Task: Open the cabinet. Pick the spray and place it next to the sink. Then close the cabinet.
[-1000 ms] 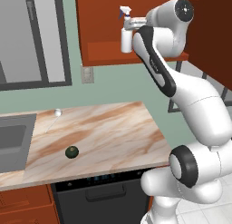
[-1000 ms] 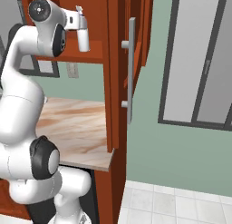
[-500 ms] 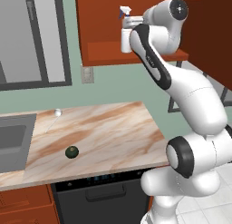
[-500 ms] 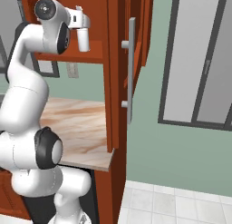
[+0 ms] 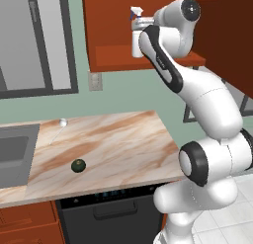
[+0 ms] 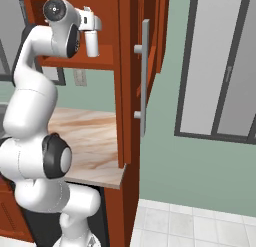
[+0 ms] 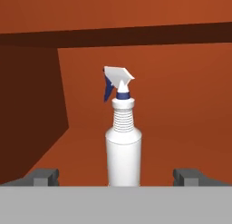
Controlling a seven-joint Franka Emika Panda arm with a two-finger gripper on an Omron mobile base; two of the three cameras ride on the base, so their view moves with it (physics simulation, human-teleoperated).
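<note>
Setting: simulated kitchen, marble-patterned counter [image 5: 104, 144], open red-brown wooden wall cabinet [image 6: 127, 91].
Item: small white plastic spray bottle [image 7: 123, 141], upright on cabinet shelf, 12 o'clock of gripper [image 7: 118, 177].
Pincer: jaws apart, flanking bottle, no contact.
Handling: judged light, rigid, smooth; grip cylindrical body below ribbed neck.

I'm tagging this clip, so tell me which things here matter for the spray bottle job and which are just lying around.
Part of the job:
- white plastic spray bottle, upright inside the cabinet
- red-brown wooden wall cabinet, door open
- grey metal sink
- open two-finger gripper, lined up on the bottle

Just lying about:
- small dark green ball on the marble counter
- small white ball
</note>
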